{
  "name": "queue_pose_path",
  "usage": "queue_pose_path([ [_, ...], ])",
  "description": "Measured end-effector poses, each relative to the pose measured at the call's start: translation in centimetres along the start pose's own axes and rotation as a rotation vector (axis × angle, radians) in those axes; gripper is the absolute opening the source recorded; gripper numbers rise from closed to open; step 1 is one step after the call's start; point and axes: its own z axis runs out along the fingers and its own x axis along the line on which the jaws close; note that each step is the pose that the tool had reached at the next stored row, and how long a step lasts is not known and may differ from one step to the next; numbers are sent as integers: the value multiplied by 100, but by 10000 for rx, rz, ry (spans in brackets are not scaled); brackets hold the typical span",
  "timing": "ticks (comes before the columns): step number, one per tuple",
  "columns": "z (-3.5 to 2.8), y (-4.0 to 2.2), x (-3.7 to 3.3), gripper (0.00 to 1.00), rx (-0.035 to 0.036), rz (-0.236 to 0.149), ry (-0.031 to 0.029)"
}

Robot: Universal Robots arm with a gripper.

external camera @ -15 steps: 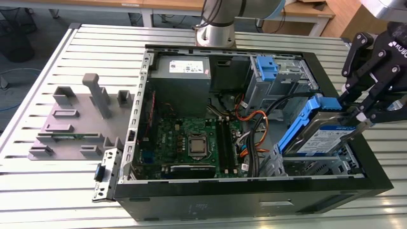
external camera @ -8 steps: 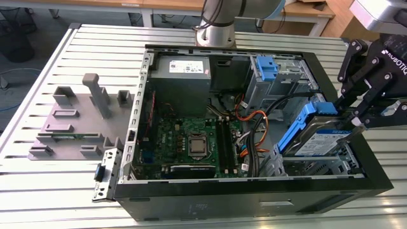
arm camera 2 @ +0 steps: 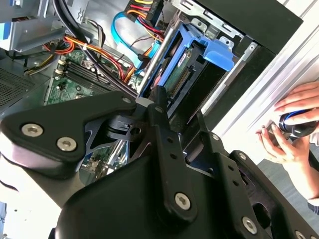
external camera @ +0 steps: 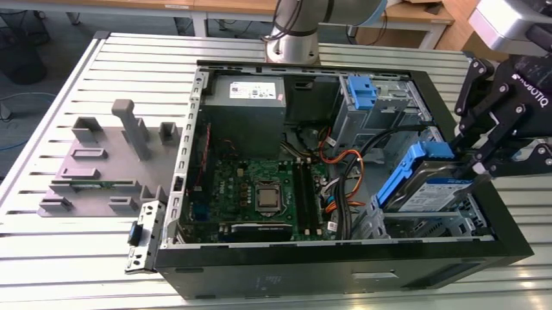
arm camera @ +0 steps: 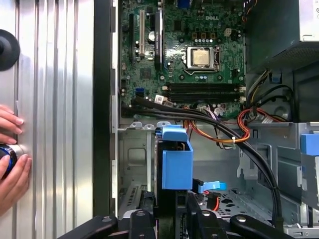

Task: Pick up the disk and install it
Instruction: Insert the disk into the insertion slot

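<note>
- Gripper (external camera: 472, 169): you see its fingers (arm camera: 142, 219) clamped on the raised end of the disk (external camera: 424, 188), one against each broad face.
- Disk: it sits at the near corner of the computer case (external camera: 345, 257), on the exterior view's right, with its low end in the drive cage (external camera: 435, 219).
- Orientation: the disk is upright, and its long axis climbs from the cage up toward the gripper. The labelled face looks to the near side, and the blue carrier rail (external camera: 420, 157) runs down the left edge.

A robotics lab: opened computer case (external camera: 345, 274) on slotted aluminium workbench (external camera: 69, 258), desks (external camera: 233, 6) behind.
</note>
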Motion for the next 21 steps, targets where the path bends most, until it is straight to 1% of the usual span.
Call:
queue_pose_path([
  [17, 309, -12, 14, 35, 0, 0, -1],
  [21, 373, -14, 17, 35, 0, 0, 0],
])
